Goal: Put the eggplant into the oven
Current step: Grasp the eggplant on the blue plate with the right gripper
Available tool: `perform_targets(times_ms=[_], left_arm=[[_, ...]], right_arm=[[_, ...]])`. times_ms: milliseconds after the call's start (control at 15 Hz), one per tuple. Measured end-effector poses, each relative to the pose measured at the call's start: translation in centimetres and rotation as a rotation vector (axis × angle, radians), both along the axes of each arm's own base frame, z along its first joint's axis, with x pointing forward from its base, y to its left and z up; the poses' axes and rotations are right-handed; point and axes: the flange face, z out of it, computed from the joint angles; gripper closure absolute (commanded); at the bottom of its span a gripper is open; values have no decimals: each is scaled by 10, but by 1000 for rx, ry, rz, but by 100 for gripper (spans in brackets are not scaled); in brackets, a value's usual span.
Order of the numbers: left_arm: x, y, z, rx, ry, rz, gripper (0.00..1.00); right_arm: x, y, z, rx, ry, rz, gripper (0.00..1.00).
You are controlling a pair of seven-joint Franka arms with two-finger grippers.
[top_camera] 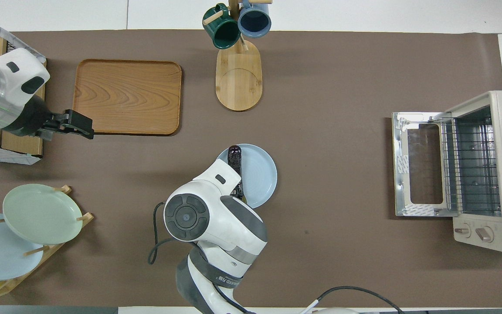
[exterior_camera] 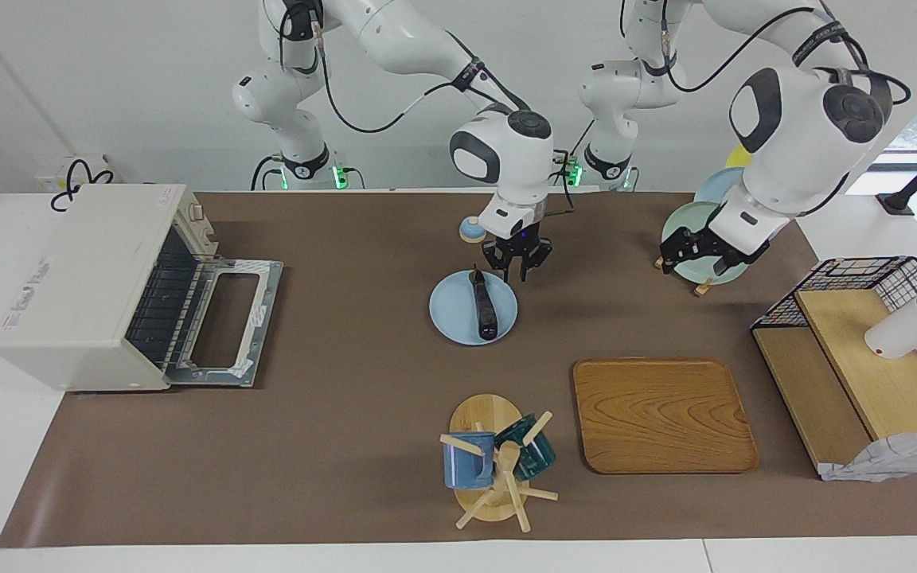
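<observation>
The eggplant (exterior_camera: pixel 484 306) (top_camera: pixel 235 160), dark and glossy, lies lengthwise on a light-blue plate (exterior_camera: pixel 450 314) (top_camera: pixel 263 174) in the middle of the table. My right gripper (exterior_camera: pixel 516 274) hangs just over the plate's rim nearest the robots, beside the eggplant's stem end, fingers apart and empty. In the overhead view its own arm hides it. The cream-white oven (exterior_camera: pixel 84 278) (top_camera: pixel 501 165) stands at the right arm's end of the table with its glass door (exterior_camera: pixel 228 318) (top_camera: pixel 418 163) dropped open. My left gripper (exterior_camera: pixel 685 256) (top_camera: pixel 76 126) is open and empty, raised near the wooden tray.
A rack of standing plates (exterior_camera: pixel 713 239) is near the left arm's base. A wooden tray (exterior_camera: pixel 661 414) and a mug tree (exterior_camera: pixel 498 461) with two mugs lie farther from the robots. A wire-and-wood shelf (exterior_camera: pixel 864 350) holds a white cup. A small blue lidded pot (exterior_camera: pixel 472 229) sits nearer the robots than the plate.
</observation>
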Motion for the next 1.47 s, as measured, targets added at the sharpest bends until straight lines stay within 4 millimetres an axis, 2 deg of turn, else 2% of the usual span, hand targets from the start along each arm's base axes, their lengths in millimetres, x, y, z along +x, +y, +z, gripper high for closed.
perform_targets(times_ms=[67, 267, 533, 600, 667, 733, 1067, 1200, 1467], left_arm=[[-8, 1, 12, 10, 0, 3, 0], [-26, 3, 37, 17, -12, 8, 0], [-40, 3, 37, 22, -2, 7, 0], [-40, 2, 36, 22, -1, 5, 0], [-40, 1, 36, 22, -2, 4, 0], [-40, 1, 36, 22, -3, 3, 0], [-42, 0, 38, 23, 0, 2, 0], [-43, -1, 40, 23, 0, -1, 0], [-45, -3, 46, 23, -10, -6, 0]], right_arm=[[1, -1, -1, 3, -5, -2, 59], [3, -7, -12, 29, -26, -3, 60], [-6, -15, -38, 49, -47, 13, 60], [-9, -15, -41, 50, -49, 20, 64], [-11, -15, -44, 49, -50, 24, 79], [-12, -15, -45, 47, -50, 28, 99], [-12, -15, -41, 28, -74, 57, 100], [-13, -16, -36, -30, -75, 84, 100], [-5, -27, -6, -156, -65, 86, 100]])
